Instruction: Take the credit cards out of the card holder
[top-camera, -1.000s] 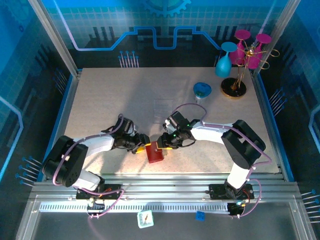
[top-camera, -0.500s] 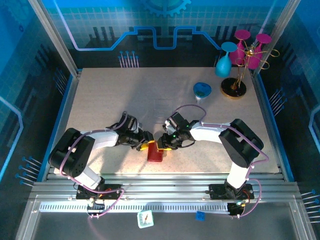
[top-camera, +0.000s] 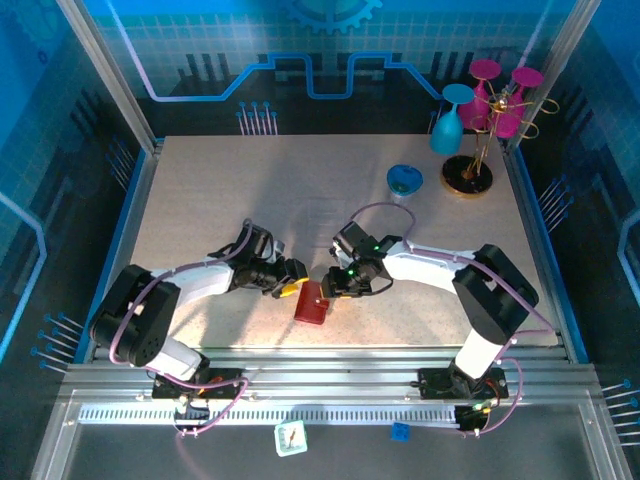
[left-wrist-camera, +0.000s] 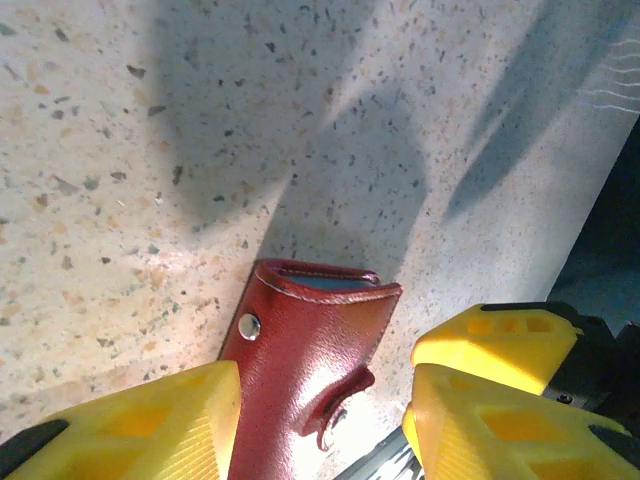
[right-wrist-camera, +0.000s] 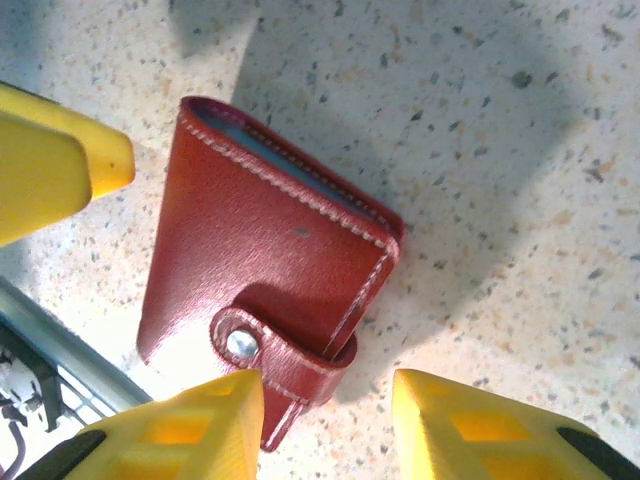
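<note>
The card holder (top-camera: 311, 303) is a red folded wallet lying flat on the speckled table, its tab snapped shut (right-wrist-camera: 241, 343). The credit cards are hidden inside it; only a thin blue-grey edge shows at its open end (left-wrist-camera: 325, 283). My left gripper (top-camera: 293, 283) is low at its upper-left corner. In the left wrist view the left gripper (left-wrist-camera: 325, 415) is open, its yellow fingers (left-wrist-camera: 150, 420) astride the card holder (left-wrist-camera: 300, 350). My right gripper (top-camera: 332, 285) is at the upper-right corner. There the right gripper (right-wrist-camera: 328, 420) is open around the tab end of the card holder (right-wrist-camera: 260, 260).
A blue round dish (top-camera: 404, 179), a teal glass (top-camera: 447, 125) and a gold-based stand with pink glasses (top-camera: 470, 175) sit at the back right. The metal rail (top-camera: 320, 370) runs along the table's front edge, just below the wallet.
Both grippers shifted slightly around the wallet's upper end; the left one moved up and right a little. The wallet stays shut and nearly in place.
</note>
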